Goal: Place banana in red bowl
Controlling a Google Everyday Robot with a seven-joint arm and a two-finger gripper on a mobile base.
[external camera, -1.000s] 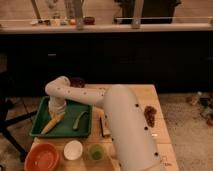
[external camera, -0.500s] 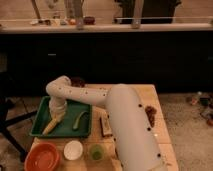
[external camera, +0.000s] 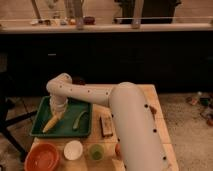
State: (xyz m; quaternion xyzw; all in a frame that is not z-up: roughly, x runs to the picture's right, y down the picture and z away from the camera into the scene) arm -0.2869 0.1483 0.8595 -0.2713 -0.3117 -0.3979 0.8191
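Observation:
The banana (external camera: 52,122), pale yellow and slightly curved, is being lifted from the left half of a green tray (external camera: 37,131). My gripper (external camera: 58,108) points down at the banana's upper end, holding it. The white arm (external camera: 125,115) reaches in from the lower right and bends over the tray. The red bowl (external camera: 42,158), wide and orange-red, stands on the table in front of the tray at the lower left, with nothing seen in it.
A curved green vegetable (external camera: 80,120) lies in the tray to the right of the banana. A small white bowl (external camera: 73,149) and a green cup (external camera: 96,151) stand right of the red bowl. A brown block (external camera: 106,125) lies beside the tray. A dark counter runs behind the table.
The arm's bend over the tray has shifted only slightly. The gripper stays at the banana's upper end and now holds the banana, lifting it from the tray.

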